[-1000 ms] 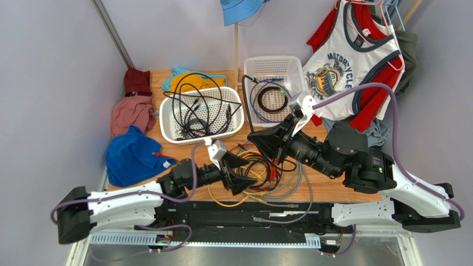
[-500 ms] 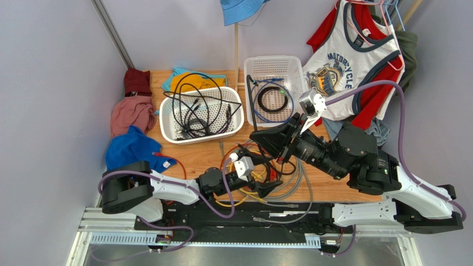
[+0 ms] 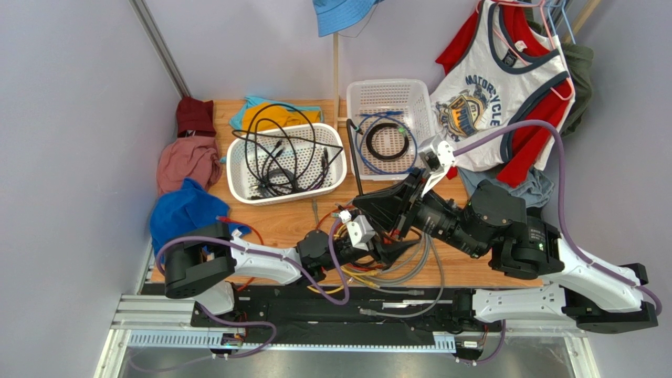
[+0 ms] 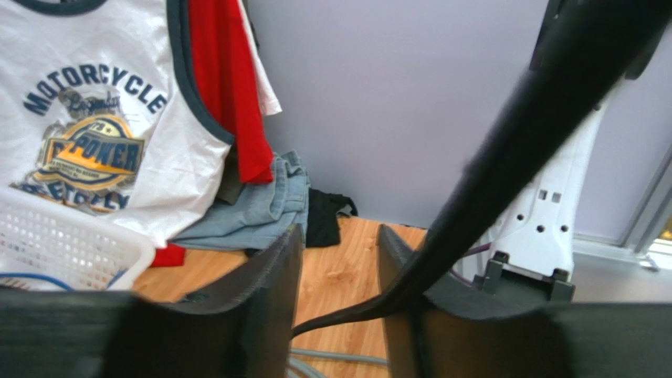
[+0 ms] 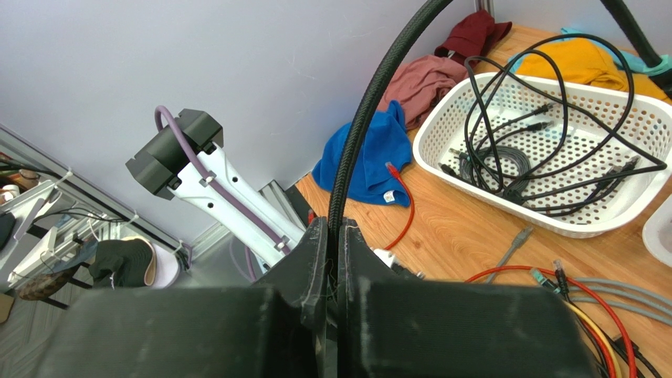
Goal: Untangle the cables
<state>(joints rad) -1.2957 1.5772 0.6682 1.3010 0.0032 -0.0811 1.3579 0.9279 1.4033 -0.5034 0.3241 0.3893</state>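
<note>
Right claw [image 5: 333, 236]: clamped shut on one black braided cable [image 5: 352, 134], lifting it off the tangled bundle [image 3: 410, 256]. The bundle lies on the wooden table [image 3: 292, 216] near its front edge, between my arms. I judge the tension shows where this strand threads the loops.

Left claw [image 4: 339, 252]: well above the bundle, fingers apart, a dark strand running through the gap; contact not discernible.

Other black cables lie in the white basket [image 3: 233, 172], far left, presumably the sorted lot.

White arms [image 3: 260, 260], black joints [image 3: 189, 268], purple hoses [image 3: 544, 126], matte black fingers [image 4: 260, 315].
</note>
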